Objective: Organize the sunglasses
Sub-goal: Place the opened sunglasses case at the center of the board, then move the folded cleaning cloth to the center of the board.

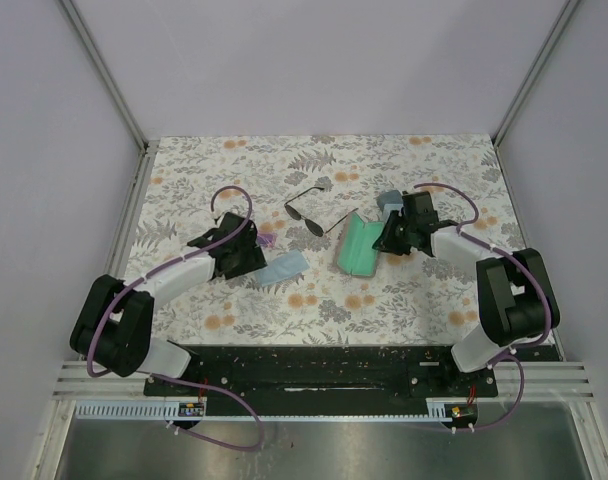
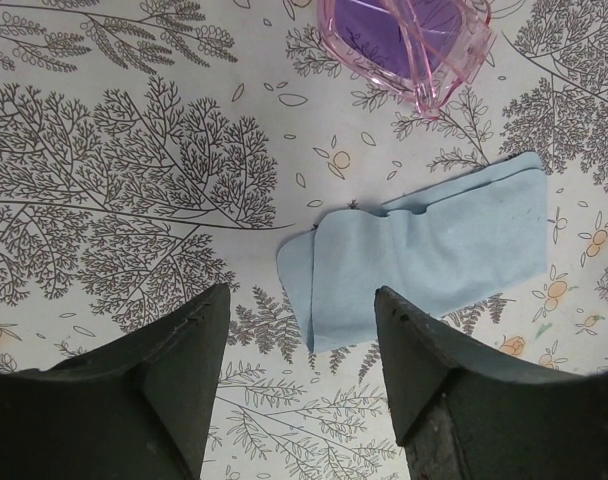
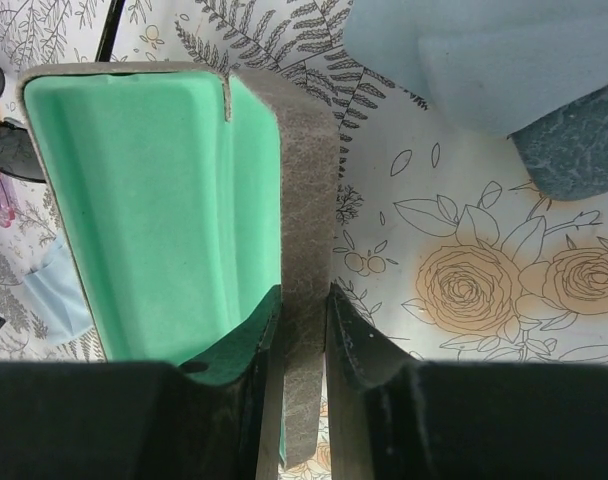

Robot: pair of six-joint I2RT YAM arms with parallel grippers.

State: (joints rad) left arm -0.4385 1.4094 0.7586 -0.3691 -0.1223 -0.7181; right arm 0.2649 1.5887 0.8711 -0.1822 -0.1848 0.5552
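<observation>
Left pincer (image 2: 302, 300) is spread wide and holds nothing, low over the floral-print bench (image 2: 114, 200). Straight ahead of its fingers, reaching toward the gap, lies a light-blue cloth (image 2: 424, 255): soft, matte, folded, flat on the bench. Further ahead and a bit right are the purple sunglasses (image 2: 414, 40), with a glossy translucent pink plastic frame and purple lenses. They are partly cut off at the picture edge, near the cloth but apart from it.

Right pincer (image 3: 304, 300) is clamped on one long wall of the open case (image 3: 154, 200). The case is oblong with rounded corners, grey felt-like outside and smooth teal lining. To this pincer's left, past the case, the black sunglasses (image 1: 309, 212) rest on the bench: thin wire frame, dark lenses. Ahead-right, a second pale-blue cloth (image 3: 484, 60) overlaps a dark mottled grey-blue case (image 3: 574, 150).
</observation>
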